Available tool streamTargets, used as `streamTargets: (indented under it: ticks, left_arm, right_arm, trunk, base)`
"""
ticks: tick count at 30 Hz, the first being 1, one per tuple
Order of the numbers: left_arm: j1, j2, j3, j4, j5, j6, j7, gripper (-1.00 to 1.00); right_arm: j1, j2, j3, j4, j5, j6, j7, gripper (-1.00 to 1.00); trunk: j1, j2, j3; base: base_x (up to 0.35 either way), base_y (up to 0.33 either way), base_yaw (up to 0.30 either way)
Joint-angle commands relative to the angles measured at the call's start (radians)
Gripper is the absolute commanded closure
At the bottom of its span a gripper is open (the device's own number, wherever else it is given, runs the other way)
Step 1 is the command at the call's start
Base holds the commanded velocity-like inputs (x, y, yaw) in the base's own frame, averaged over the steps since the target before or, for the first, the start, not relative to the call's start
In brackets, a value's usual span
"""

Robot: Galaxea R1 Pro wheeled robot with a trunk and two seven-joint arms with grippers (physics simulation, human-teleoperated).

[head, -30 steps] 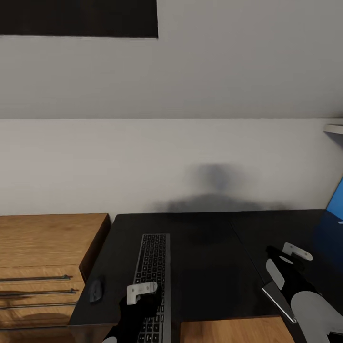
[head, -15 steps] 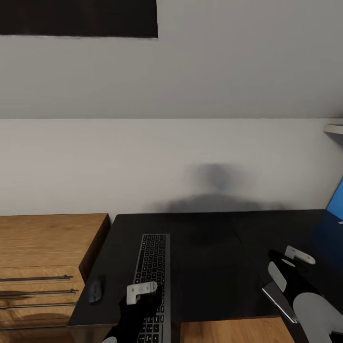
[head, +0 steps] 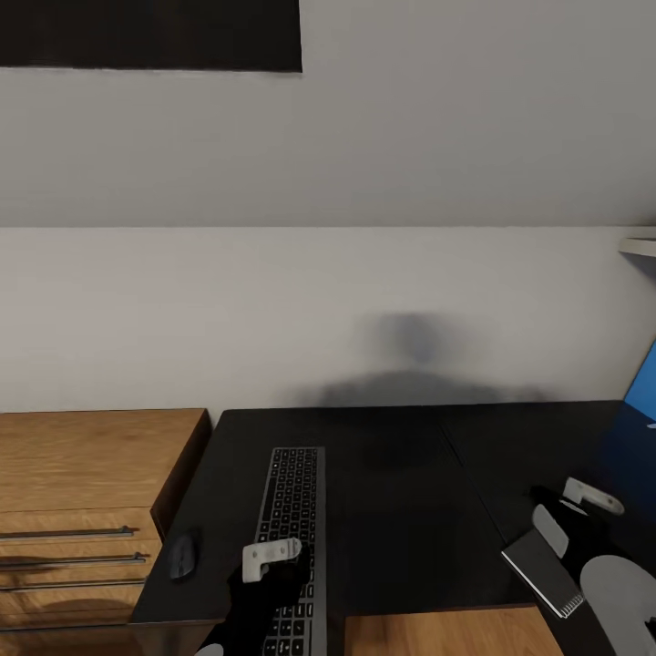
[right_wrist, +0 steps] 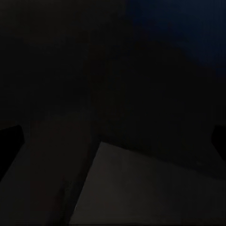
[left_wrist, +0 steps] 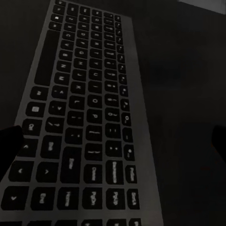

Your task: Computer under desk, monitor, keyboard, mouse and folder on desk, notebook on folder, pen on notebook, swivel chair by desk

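Keyboard (head: 293, 519) lies flat on the black table (head: 401, 510), long axis running away from the robot, near the table's left end. Mouse (head: 183, 554) sits just beside it on the left, apart from it, close to the table's edge by the oak drawer unit (head: 82, 492).

Left pincer (head: 266, 567) hovers over the keyboard's near end. Left wrist view: the keys (left_wrist: 84, 117) lie close below, dark fingertips wide apart at either side, nothing between them. Released.

Right pincer (head: 576, 517) is above the notebook (head: 545, 572), which lies flat at the table's front edge on the right. Right wrist view: fingertips spread, a pale grey slab (right_wrist: 141, 188) beneath, nothing gripped. Released.

Blue panel (head: 643, 387) shows at the far right.

Handling, by judgement: the notebook is thin, light and stiff, and lies flush, so there is little to pinch from above. Best taken across a short edge, or slid to overhang the front edge first. The cover may be slick.
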Motion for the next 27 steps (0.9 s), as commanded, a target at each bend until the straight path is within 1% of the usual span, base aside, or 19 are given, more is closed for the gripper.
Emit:
streamTargets:
  ticks: [1,3,4,7,10,11,14,21,27]
  left_arm:
    - [0.0,0.0,-0.001,-0.002,0.01,0.002,0.007,-1.0]
    - [0.0,0.0,-0.001,-0.002,0.01,0.002,0.007,-1.0]
    - [0.0,0.0,-0.001,-0.002,0.01,0.002,0.007,-1.0]
    - [0.0,0.0,-0.001,-0.002,0.01,0.002,0.007,-1.0]
    - [0.0,0.0,-0.001,-0.002,0.009,0.002,0.007,-1.0]
    - [0.0,0.0,-0.001,-0.002,0.009,0.002,0.007,-1.0]
    - [0.0,0.0,-0.001,-0.002,0.01,0.002,0.007,-1.0]
    - [0.0,0.0,0.0,-0.002,0.008,0.002,0.007,-1.0]
    - [0.0,0.0,0.0,-0.003,0.008,0.002,0.007,-1.0]
  right_arm:
    - [-0.003,-0.001,0.001,0.004,-0.013,0.005,-0.001,-1.0]
    - [-0.011,-0.004,0.001,0.022,-0.044,0.026,0.005,-1.0]
    - [-0.012,-0.005,0.001,0.024,-0.052,0.039,0.006,-1.0]
    - [-0.014,-0.011,0.001,0.028,-0.063,0.058,0.008,-1.0]
    - [-0.014,-0.013,0.001,0.029,-0.066,0.067,0.008,-1.0]
    - [-0.014,-0.015,0.001,0.027,-0.067,0.094,0.009,-1.0]
    - [-0.014,-0.016,0.001,0.025,-0.067,0.112,0.01,-1.0]
    - [-0.014,-0.017,0.001,0.024,-0.067,0.129,0.01,-1.0]
    - [-0.017,-0.032,0.001,0.021,-0.069,0.174,0.012,-1.0]
  trunk:
    - [0.0,-0.001,-0.001]
    - [0.0,-0.001,-0.001]
    - [0.0,-0.001,-0.001]
    - [0.0,-0.001,-0.001]
    - [0.0,-0.001,-0.001]
    - [0.0,-0.001,-0.001]
    - [0.0,-0.001,-0.001]
    - [0.0,-0.001,-0.001]
    - [0.0,-0.001,-0.001]
  base:
    - [0.0,0.0,0.0]
    - [0.0,0.0,0.0]
    - [0.0,0.0,0.0]
    - [0.0,0.0,0.0]
    - [0.0,0.0,0.0]
    - [0.0,0.0,0.0]
    - [0.0,0.0,0.0]
    - [0.0,0.0,0.0]
    - [0.0,0.0,0.0]
